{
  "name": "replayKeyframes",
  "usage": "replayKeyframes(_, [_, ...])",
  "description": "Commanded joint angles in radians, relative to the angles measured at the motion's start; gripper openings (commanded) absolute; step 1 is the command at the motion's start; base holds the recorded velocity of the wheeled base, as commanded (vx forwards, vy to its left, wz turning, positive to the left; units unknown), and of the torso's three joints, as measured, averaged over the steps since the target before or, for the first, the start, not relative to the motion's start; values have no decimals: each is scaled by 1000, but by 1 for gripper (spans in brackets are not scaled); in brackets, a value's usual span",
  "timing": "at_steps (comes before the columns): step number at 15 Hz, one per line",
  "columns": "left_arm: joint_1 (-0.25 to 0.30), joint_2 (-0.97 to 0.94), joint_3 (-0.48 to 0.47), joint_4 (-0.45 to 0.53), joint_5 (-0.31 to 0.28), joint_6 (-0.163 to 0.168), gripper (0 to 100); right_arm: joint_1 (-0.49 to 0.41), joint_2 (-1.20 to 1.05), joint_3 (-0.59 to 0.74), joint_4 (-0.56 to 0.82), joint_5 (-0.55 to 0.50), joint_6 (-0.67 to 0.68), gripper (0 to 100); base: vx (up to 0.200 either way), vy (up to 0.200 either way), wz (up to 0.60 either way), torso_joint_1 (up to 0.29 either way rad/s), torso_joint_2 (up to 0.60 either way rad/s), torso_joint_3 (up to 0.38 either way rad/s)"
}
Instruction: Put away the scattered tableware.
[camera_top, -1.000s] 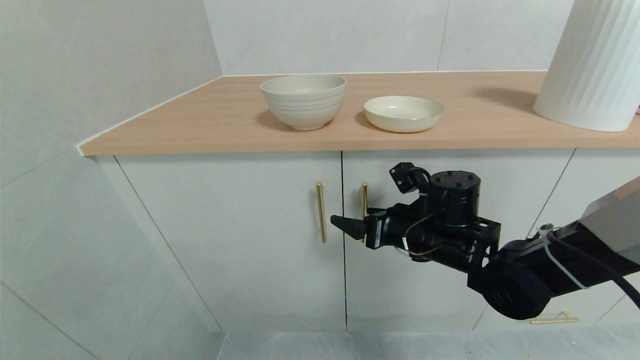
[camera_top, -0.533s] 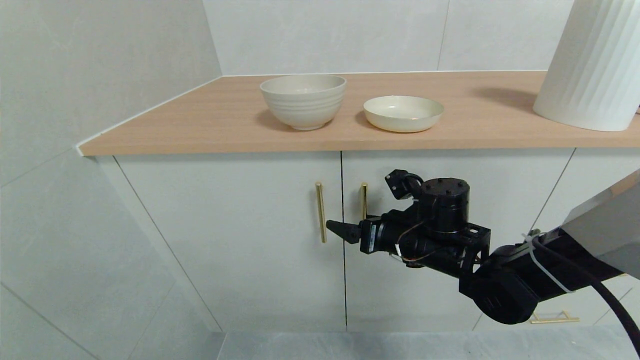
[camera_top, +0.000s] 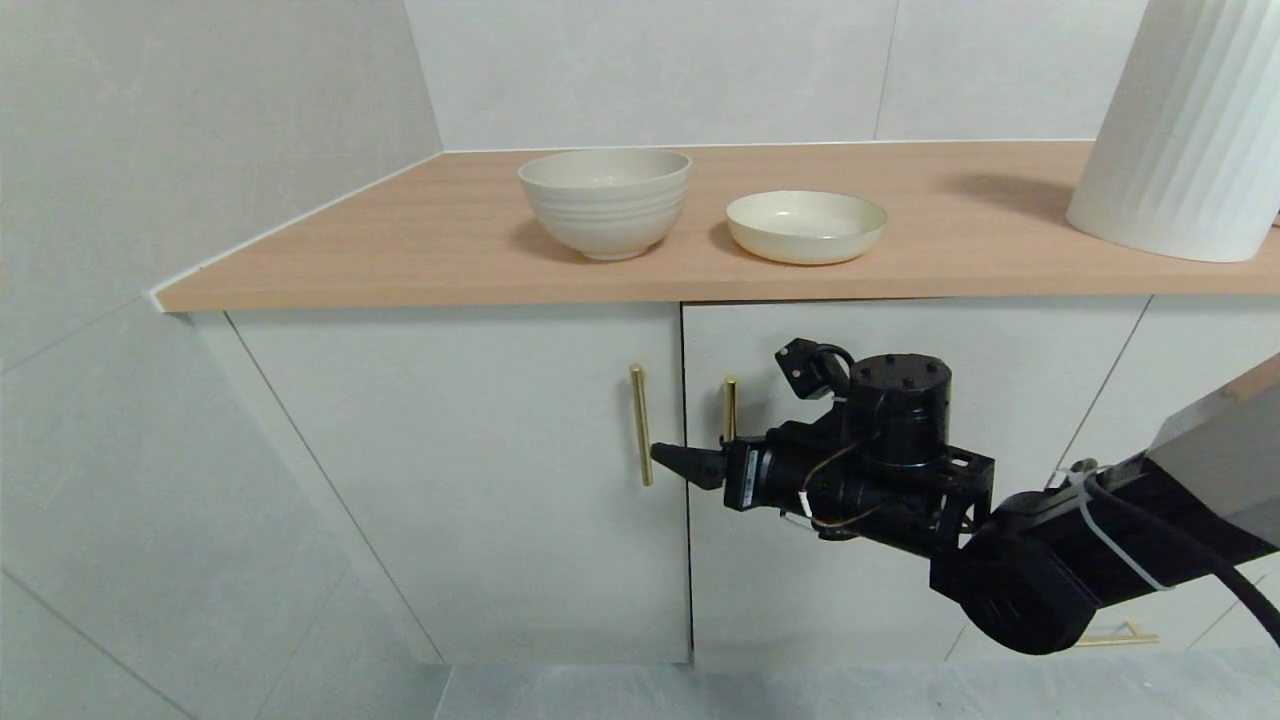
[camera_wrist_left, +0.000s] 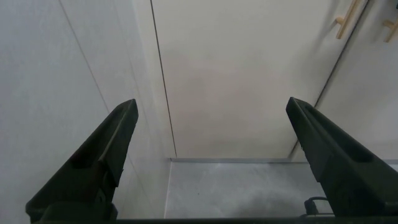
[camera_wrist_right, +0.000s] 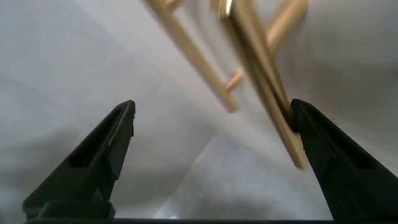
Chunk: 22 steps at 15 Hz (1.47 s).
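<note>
While bowl (camera_top: 606, 203) and plate (camera_top: 806, 226) are sitting on the surface (camera_top: 400, 250), the right jaws are gaping empty beside the right door handle (camera_top: 730, 405); door-opening seems to be starting, calling for keeping one finger hooked behind it and pulling.

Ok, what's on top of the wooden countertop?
A deep cream ribbed bowl, a shallow cream dish, and a tall white fluted vessel on the right; whatever stands behind that vessel is covered.
</note>
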Motion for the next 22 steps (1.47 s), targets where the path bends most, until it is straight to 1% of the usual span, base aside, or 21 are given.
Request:
replayKeyframes(1, [0, 0, 0, 0, 0, 0, 100, 3, -40, 19, 1, 36, 11, 100, 0, 0, 0, 0, 0, 0])
replayKeyframes(4, [0, 0, 0, 0, 0, 0, 100, 3, -65, 42, 1, 41, 11, 100, 0, 0, 0, 0, 0, 0])
replayKeyframes(6, [0, 0, 0, 0, 0, 0, 100, 5, -134, 117, 1, 65, 12, 100, 0, 0, 0, 0, 0, 0])
replayKeyframes(9, [0, 0, 0, 0, 0, 0, 100, 5, -243, 240, -4, 251, 12, 100, 0, 0, 0, 0, 0, 0])
replayKeyframes(10, [0, 0, 0, 0, 0, 0, 100, 5, -267, 260, -4, 279, 12, 100, 0, 0, 0, 0, 0, 0])
replayKeyframes(13, [0, 0, 0, 0, 0, -2, 100, 6, -336, 316, -2, 292, 11, 100, 0, 0, 0, 0, 0, 0])
replayKeyframes(15, [0, 0, 0, 0, 0, -3, 100, 9, -375, 362, -5, 329, 11, 100, 0, 0, 0, 0, 0, 0])
replayKeyframes(16, [0, 0, 0, 0, 0, -3, 100, 11, -384, 372, -5, 346, 12, 100, 0, 0, 0, 0, 0, 0])
replayKeyframes(20, [0, 0, -2, -3, -1, 3, 100, 23, -396, 385, -4, 348, 12, 100, 0, 0, 0, 0, 0, 0])
replayKeyframes(21, [0, 0, -25, 1, -10, 10, 100, 26, -398, 390, -5, 348, 12, 100, 0, 0, 0, 0, 0, 0])
replayKeyframes(22, [-1, 0, -57, 14, -46, 10, 100, 28, -398, 392, -5, 348, 12, 100, 0, 0, 0, 0, 0, 0])
